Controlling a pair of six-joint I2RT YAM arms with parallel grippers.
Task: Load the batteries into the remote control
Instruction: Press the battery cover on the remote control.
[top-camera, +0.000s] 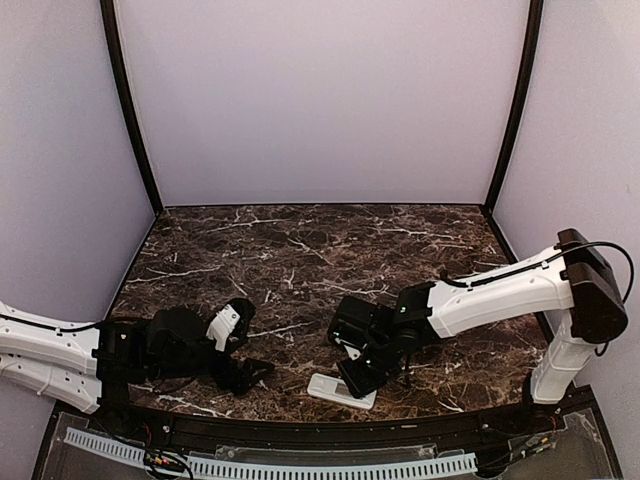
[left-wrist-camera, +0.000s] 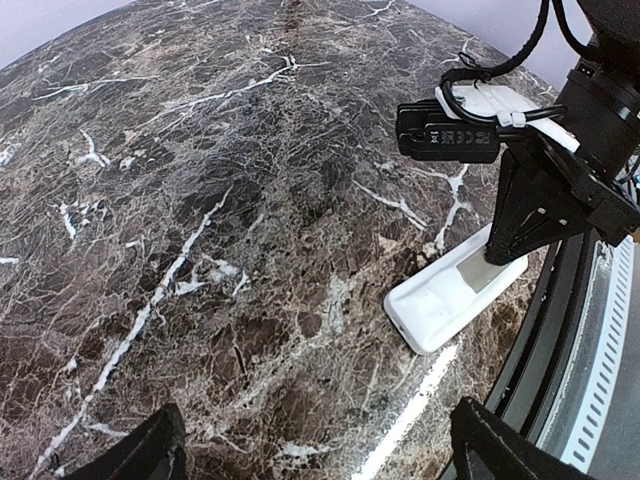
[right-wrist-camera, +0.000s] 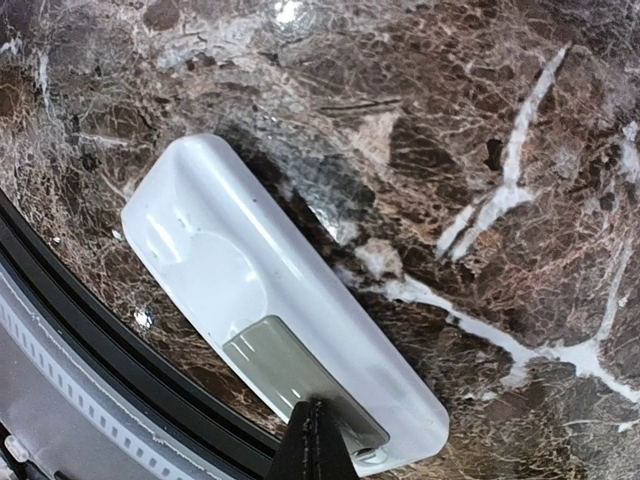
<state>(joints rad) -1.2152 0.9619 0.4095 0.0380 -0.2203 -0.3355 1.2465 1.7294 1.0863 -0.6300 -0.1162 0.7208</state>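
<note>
Tabletop (top-camera: 300, 250): dark brown marble, white-veined, glossy. Pale lilac walls (top-camera: 320, 100) on three sides, black corner posts (top-camera: 128, 110).

Remote control (top-camera: 342, 390) lies face down near the front rim, just right of centre, with a grey recess showing on its back.

Right gripper (right-wrist-camera: 315, 442) is pinched shut, tips down on that recess, gripping nothing.

Left gripper (top-camera: 245, 350) is spread wide and empty, low over bare marble left of the remote.

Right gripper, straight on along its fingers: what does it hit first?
The remote: the shut right gripper points down at the grey recess in its back. The tips look on it or just above; depth is unclear.
</note>
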